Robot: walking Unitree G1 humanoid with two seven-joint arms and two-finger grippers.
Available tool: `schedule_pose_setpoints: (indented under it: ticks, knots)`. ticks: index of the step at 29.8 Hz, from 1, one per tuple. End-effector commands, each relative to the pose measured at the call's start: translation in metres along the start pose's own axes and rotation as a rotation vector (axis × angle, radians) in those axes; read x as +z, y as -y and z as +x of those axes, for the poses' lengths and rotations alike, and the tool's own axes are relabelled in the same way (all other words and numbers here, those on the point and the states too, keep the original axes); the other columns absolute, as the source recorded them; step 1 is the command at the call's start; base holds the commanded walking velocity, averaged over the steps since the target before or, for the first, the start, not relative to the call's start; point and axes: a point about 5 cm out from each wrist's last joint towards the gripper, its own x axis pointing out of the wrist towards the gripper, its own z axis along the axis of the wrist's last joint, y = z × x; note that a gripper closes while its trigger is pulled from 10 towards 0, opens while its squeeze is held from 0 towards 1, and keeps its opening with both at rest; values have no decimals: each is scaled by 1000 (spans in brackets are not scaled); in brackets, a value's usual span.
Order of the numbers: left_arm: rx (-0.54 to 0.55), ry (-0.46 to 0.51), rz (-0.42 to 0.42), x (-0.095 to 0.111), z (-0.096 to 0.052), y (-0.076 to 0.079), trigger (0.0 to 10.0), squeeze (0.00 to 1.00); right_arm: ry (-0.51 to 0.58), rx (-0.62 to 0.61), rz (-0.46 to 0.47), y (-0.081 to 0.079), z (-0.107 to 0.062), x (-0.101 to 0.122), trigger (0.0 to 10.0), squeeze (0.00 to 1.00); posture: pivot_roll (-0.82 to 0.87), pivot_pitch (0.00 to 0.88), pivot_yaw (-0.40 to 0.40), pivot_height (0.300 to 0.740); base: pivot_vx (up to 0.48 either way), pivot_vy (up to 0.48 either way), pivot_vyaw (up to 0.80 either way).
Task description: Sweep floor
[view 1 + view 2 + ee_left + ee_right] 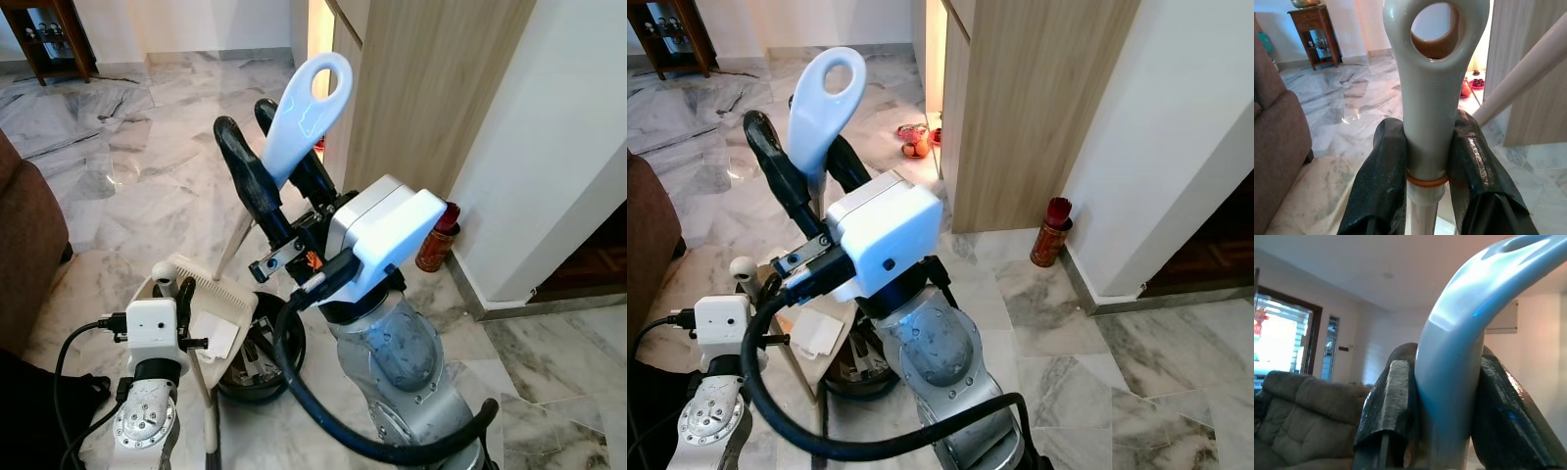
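Here the right gripper (277, 186) is clamped on the white dustpan handle (306, 108), just under its hanging loop, and the pole slants down and to the robot's left toward the floor. The left gripper (1427, 161) is pinched round the broom handle (1432, 73) the same way, that shaft standing nearly upright over the cream dustpan (211, 299). So both tools sit close in front, the pan by the left arm. A black bin (265, 362) crowds the pan; the wooden cabinet (431, 88) and a red canister (436, 237) stand to the right.
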Motion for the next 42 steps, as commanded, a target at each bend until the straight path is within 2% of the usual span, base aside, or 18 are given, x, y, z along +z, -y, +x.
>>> schedule_pose_setpoints:
  ticks: [1, 17, 24, 37, 42]
  knots:
    - [-7, 38, 5, 5, 1, 1, 10000, 0, 121, 10, -27, -2, 1, 22, 10000, 0, 77, 107, -17, 740, 0, 0, 0]
    - [-28, 40, 25, 6, -1, 4, 10000, 0, 135, -3, -142, -1, 0, 22, 10000, 0, 79, 103, -17, 740, 0, 0, 0]
    - [-33, 41, 29, 5, 0, 4, 10000, 0, 137, 8, -247, -1, -1, 21, 10000, 0, 79, 103, -17, 740, 0, 0, 0]
    - [-34, 42, 31, 5, 0, 5, 10000, 0, 136, -2, -256, -1, -2, 19, 10000, 0, 79, 105, -19, 740, 0, 0, 0]
    - [-32, 41, 32, 5, -1, 4, 10000, 0, 136, -48, -215, 1, -2, 19, 10000, 0, 82, 106, -20, 740, 0, 0, 0]
